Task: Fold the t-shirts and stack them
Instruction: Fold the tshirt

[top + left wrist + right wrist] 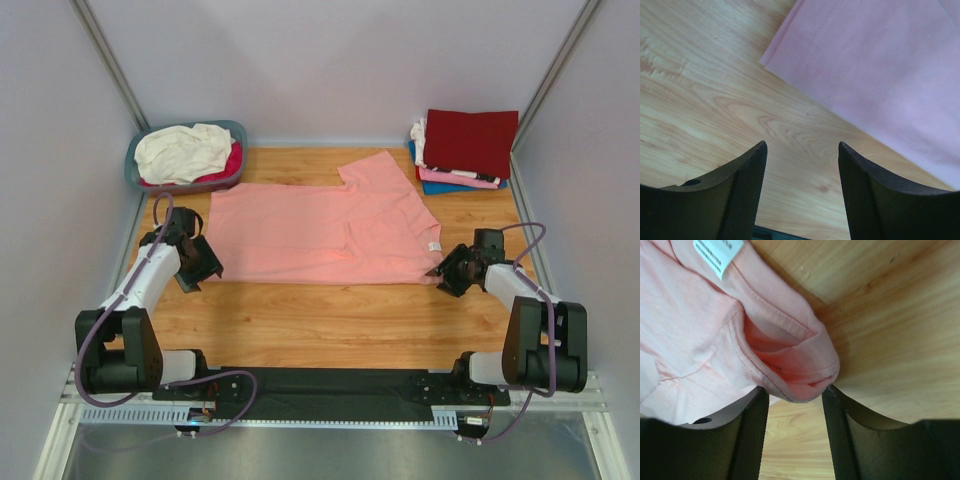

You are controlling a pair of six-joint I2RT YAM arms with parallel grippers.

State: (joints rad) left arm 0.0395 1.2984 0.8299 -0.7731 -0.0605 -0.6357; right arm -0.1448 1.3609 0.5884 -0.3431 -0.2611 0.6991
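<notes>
A salmon-pink t-shirt [320,232] lies folded in half lengthwise on the wooden table, one sleeve pointing to the back. My left gripper [206,264] is open and empty just off the shirt's left edge. In the left wrist view its fingers [745,185] stand wide apart over bare wood, with the shirt's corner [880,65] ahead and to the right. My right gripper [443,268] is open at the shirt's right edge. In the right wrist view the bunched collar hem [800,377] sits right at the open fingertips [835,410], below a white label [717,252].
A blue-grey basket [236,133] at the back left holds a cream-white shirt [182,150] and a magenta one [232,160]. A folded stack at the back right has a dark red shirt [470,140] on top of pink [450,181] and blue [440,188] ones. Walls close three sides.
</notes>
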